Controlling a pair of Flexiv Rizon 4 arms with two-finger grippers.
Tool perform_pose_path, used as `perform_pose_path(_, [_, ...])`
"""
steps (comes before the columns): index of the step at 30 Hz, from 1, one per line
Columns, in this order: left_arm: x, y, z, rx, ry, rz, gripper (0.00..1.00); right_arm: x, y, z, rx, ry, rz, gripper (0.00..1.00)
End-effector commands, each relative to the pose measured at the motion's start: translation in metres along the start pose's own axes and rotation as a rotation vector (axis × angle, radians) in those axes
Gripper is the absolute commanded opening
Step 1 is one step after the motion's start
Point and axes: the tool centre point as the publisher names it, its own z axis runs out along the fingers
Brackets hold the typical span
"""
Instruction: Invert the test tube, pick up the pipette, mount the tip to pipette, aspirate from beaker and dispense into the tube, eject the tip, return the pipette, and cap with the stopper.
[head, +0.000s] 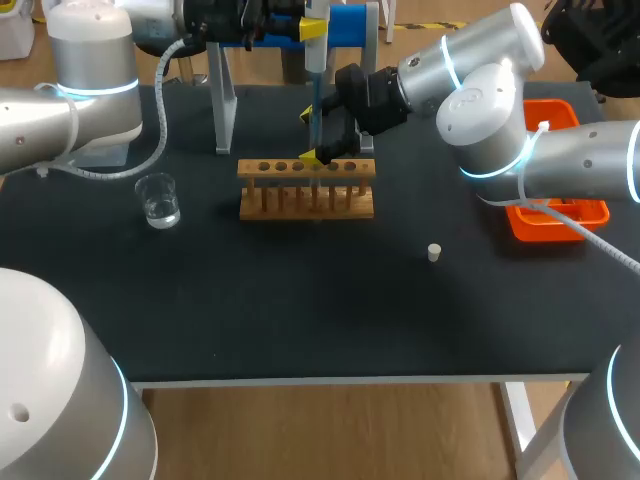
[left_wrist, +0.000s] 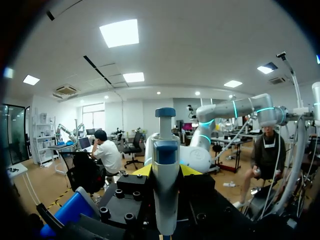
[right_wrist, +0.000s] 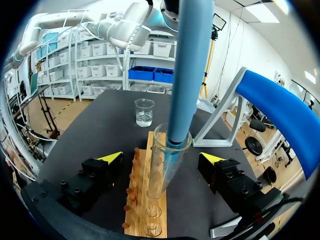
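Dispense step. Left gripper is clamped on the pipette, its tip down inside the test tube, which stands in the wooden rack at far mid-table. Right gripper has its fingers apart, straddling the tube without touching. Next: lift the pipette straight out, then eject the tip.

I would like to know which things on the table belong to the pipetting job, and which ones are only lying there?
For the job:
pipette, held by the left hand
test tube at the wooden rack, between the right hand's open fingers
beaker
stopper
blue stand

Lying about:
orange tray, which the task does not name
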Motion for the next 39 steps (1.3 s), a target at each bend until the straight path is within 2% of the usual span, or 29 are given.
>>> perform_pose_path(1, [0.0, 0.0, 0.0, -0.001, -0.001, 0.0, 0.0, 0.0, 0.0, 0.0, 0.002, 0.0, 0.0, 1.0])
perform_pose_path(17, [0.0, 0.0, 0.0, -0.001, -0.001, 0.0, 0.0, 0.003, -0.019, -0.028, 0.008, -0.001, 0.009, 1.0])
perform_pose_path(29, [0.0, 0.0, 0.0, -0.001, -0.001, 0.0, 0.0, 0.006, -0.032, -0.064, -0.021, -0.071, 0.021, 1.0])
perform_pose_path(39, [0.0, 0.0, 0.0, -0.001, -0.001, 0.0, 0.0, 0.012, -0.021, -0.107, -0.143, -0.121, 0.059, 1.0])
